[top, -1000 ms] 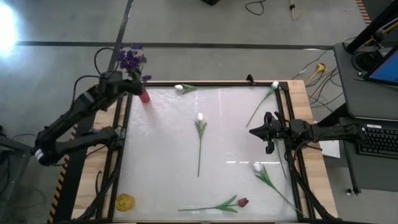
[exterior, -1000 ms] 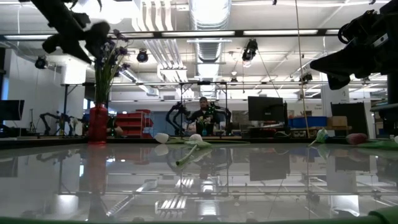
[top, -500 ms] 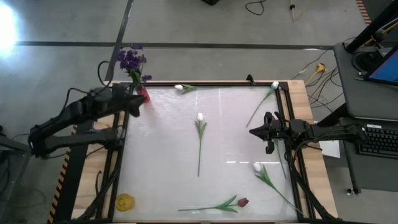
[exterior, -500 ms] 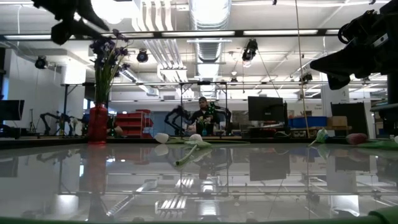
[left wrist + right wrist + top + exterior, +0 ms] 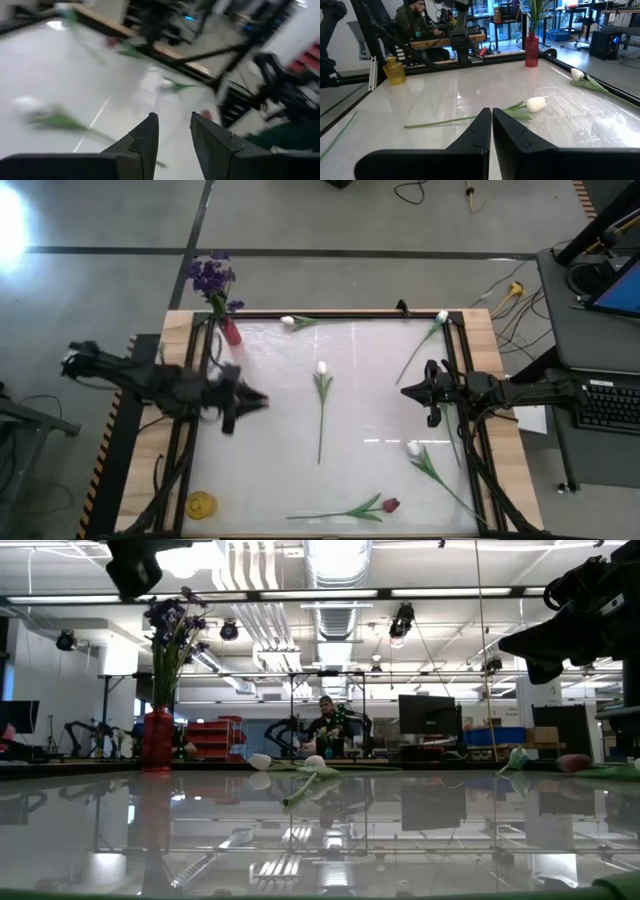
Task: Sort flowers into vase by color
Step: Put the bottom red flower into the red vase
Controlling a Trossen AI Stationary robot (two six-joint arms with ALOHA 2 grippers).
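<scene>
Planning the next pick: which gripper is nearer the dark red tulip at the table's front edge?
Right, though only slightly. The right gripper is up and to the right of the dark red tulip, over the table's right side; the left gripper sits farther off, across the table to its upper left.

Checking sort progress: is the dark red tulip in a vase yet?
No. In the high view the dark red tulip lies flat on the table, far from the red vase.

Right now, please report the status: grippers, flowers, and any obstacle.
Left gripper empty, slightly open, over table's left side. Right gripper shut, empty, waiting at right. Purple flowers in red vase; white tulips and red tulip lying loose. No obstacle.
</scene>
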